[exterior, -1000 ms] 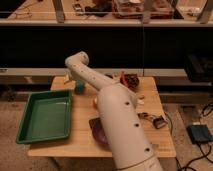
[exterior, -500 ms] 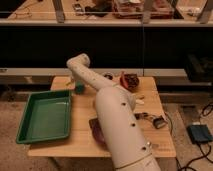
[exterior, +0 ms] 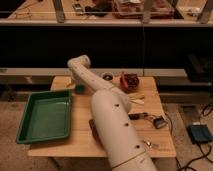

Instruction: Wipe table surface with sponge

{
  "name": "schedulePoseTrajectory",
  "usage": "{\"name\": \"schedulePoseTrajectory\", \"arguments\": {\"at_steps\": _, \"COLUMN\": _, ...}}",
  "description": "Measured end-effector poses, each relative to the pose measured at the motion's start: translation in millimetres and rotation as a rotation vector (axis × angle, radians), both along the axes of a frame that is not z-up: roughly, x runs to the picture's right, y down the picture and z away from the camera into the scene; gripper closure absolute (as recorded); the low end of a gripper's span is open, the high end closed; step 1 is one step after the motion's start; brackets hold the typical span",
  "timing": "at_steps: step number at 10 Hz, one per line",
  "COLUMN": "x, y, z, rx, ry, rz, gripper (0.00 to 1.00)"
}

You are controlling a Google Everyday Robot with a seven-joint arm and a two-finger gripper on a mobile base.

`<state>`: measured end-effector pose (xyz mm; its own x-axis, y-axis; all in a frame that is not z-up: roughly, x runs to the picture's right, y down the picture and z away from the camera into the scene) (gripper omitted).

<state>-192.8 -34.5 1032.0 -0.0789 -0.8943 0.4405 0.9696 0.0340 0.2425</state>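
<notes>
The teal-green sponge [exterior: 79, 88] lies on the light tan table surface [exterior: 80, 142] at the back left, just beyond the far right corner of the green tray. My white arm reaches up from the bottom of the view, bends at an elbow [exterior: 80, 62] and comes down over the sponge. My gripper [exterior: 75, 83] is at the arm's end, right above or on the sponge, mostly hidden by the arm. A small yellow bit [exterior: 69, 84] shows beside it.
A large green tray [exterior: 45, 117] fills the table's left side. A red-and-dark item [exterior: 129, 81] and a dark round thing [exterior: 107, 76] stand at the back. Small objects [exterior: 137, 99] and dark gadgets [exterior: 156, 121] lie on the right. A dark brown block [exterior: 92, 125] peeks from under the arm.
The arm has shifted only slightly over the back left of the table. The sponge stays in the same place.
</notes>
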Motion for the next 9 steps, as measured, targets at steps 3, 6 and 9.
{"name": "schedulePoseTrajectory", "arguments": {"at_steps": 3, "x": 3, "y": 5, "z": 4.4, "rx": -0.043, "ry": -0.014, "rz": 0.005, "gripper": 0.34}}
{"name": "schedulePoseTrajectory", "arguments": {"at_steps": 6, "x": 5, "y": 6, "z": 0.5, "rx": -0.075, "ry": -0.043, "rz": 0.008, "gripper": 0.49}}
{"name": "schedulePoseTrajectory", "arguments": {"at_steps": 9, "x": 15, "y": 1, "z": -11.4, "rx": -0.054, "ry": -0.035, "rz": -0.011, "gripper": 0.49}}
